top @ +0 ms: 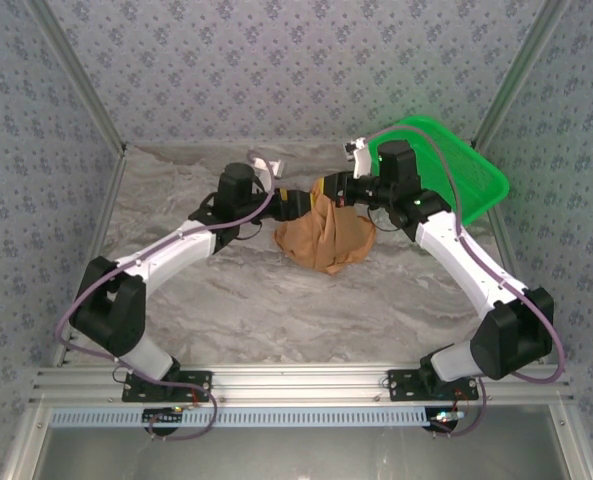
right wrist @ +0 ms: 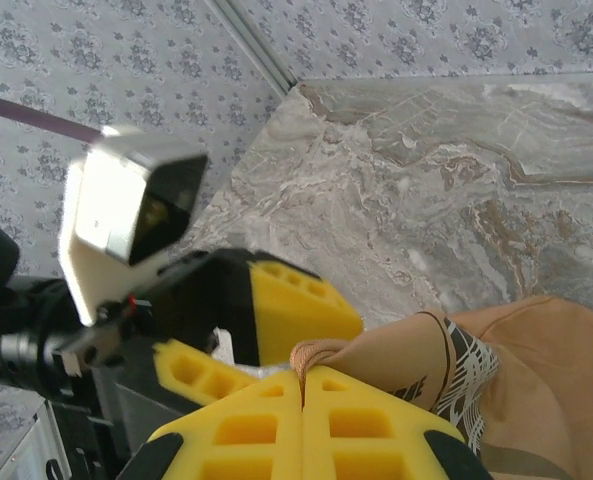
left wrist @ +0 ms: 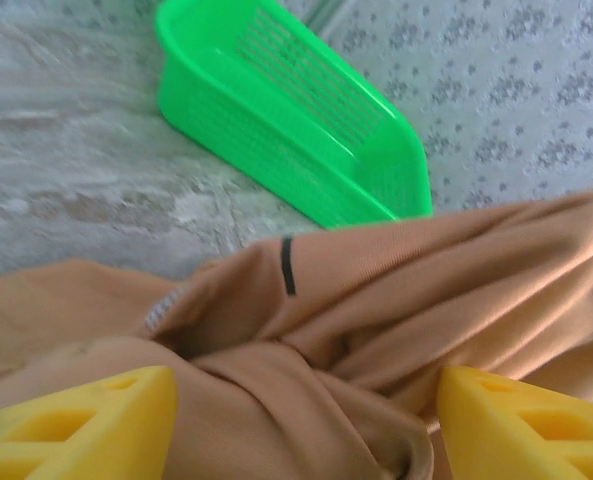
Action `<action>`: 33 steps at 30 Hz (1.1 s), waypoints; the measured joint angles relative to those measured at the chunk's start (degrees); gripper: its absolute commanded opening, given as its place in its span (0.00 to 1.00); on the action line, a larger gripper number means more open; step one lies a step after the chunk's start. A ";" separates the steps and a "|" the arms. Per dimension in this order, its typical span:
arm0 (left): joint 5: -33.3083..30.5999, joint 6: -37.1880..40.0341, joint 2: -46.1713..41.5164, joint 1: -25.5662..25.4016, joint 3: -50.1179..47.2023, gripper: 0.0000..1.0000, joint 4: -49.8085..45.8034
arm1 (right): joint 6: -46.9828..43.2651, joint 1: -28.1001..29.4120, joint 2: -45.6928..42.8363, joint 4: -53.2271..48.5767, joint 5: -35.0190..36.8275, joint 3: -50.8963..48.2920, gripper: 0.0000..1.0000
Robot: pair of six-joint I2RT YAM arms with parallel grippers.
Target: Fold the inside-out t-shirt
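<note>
The inside-out t-shirt is an orange-tan bunch lifted at its top, its lower part resting on the marble table. My right gripper is shut on a fold of its edge, next to a white printed patch. My left gripper is open, its yellow fingers wide apart with wrinkled cloth lying between them, not pinched. In the top view the left gripper and the right gripper meet close together above the bunch. The left gripper's fingers sit just beyond the right one's tips.
A green mesh basket stands tilted at the back right, close behind the right arm; it lies beyond the cloth in the left wrist view. Patterned walls close in the back and both sides. Bare marble stretches in front of the shirt.
</note>
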 measured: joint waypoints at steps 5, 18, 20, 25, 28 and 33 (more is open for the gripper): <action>1.62 -2.32 0.46 -0.68 -0.39 0.35 0.46 | 0.00 -0.02 0.00 1.07 0.28 0.00 0.00; -0.46 1.16 -11.67 11.02 -0.98 0.05 2.64 | -1.66 -1.16 4.66 -1.03 4.50 14.43 0.00; -1.44 2.43 -19.06 10.88 -3.32 0.08 4.11 | -2.75 -0.50 2.38 0.09 4.76 13.33 0.00; -2.64 4.39 -32.61 9.40 -17.20 0.20 7.17 | -5.33 -0.79 -11.04 3.08 8.81 -3.50 0.00; -3.72 5.38 -33.55 6.99 -27.17 0.25 4.44 | -5.29 -1.14 -15.50 3.21 11.50 -14.78 0.00; -5.77 6.54 -30.97 2.56 -36.98 0.49 -8.31 | -1.99 1.09 -14.51 1.73 14.12 -31.39 0.00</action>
